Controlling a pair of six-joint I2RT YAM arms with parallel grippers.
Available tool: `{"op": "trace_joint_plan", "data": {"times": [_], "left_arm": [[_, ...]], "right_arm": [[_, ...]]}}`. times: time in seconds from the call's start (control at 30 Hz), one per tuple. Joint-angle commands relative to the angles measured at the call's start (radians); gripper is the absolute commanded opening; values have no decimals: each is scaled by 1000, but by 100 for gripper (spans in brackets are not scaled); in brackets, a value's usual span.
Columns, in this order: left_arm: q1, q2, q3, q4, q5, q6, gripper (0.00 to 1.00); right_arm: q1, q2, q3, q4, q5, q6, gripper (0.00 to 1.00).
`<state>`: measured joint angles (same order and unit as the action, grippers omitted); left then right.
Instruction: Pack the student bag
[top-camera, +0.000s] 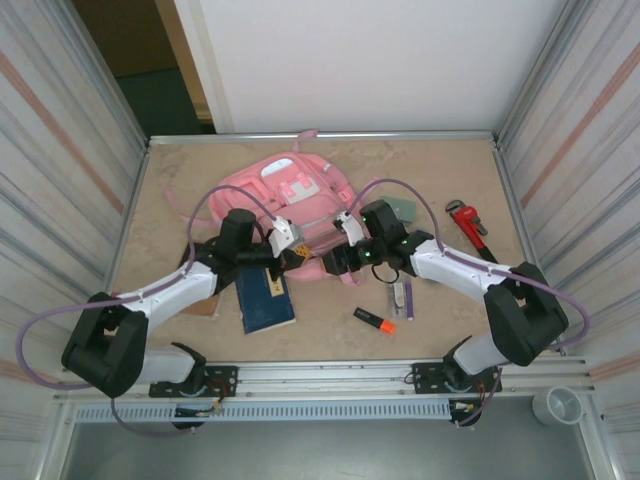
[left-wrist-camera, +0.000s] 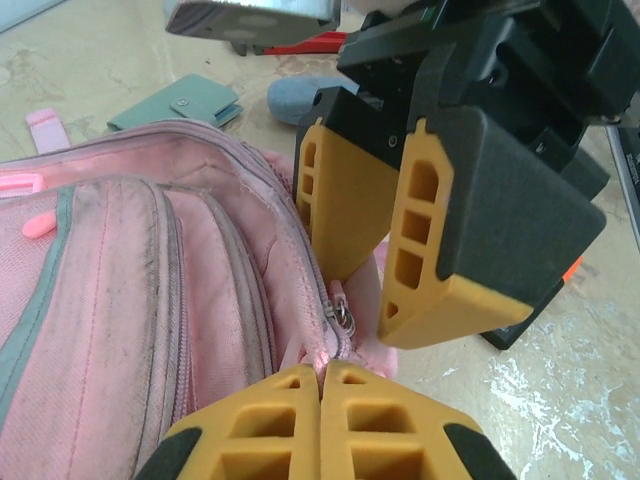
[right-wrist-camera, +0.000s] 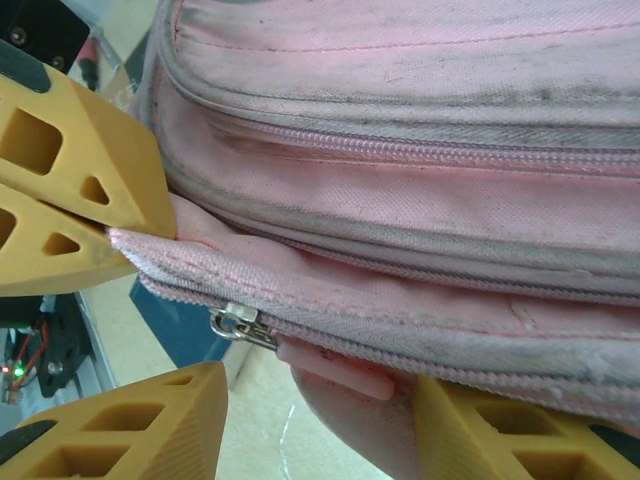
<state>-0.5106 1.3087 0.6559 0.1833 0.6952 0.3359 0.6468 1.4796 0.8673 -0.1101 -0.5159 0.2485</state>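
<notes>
Right, the student bag (top-camera: 300, 195) lies flat in the middle of the table (top-camera: 170, 180), front pockets up, its near edge right at my fingertips. My left gripper (left-wrist-camera: 322, 372) is clamped tight on a pinch of pink fabric beside the zip, fingers pressed together with the cloth caught between them. My right gripper (right-wrist-camera: 320, 388) faces it from the other side, jaws about halfway apart and gripping nothing. The silver zip slider (right-wrist-camera: 240, 326) and its pink pull tab (right-wrist-camera: 335, 368) sit at the gap between those fingers. A blue book (top-camera: 265, 298) lies under my left arm.
</notes>
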Motion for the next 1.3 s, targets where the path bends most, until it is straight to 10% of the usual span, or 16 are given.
{"op": "trace_joint_plan", "data": {"times": [0.0, 0.57, 1.27], "left_arm": [[-12, -32, 13, 151, 87, -41, 0], [-20, -28, 6, 144, 2, -57, 0], [-35, -20, -2, 134, -6, -49, 0]], "right_arm": [[23, 42, -7, 53, -46, -31, 48], [25, -69, -90, 169, 4, -11, 14], [23, -59, -129, 256, 23, 10, 25]]}}
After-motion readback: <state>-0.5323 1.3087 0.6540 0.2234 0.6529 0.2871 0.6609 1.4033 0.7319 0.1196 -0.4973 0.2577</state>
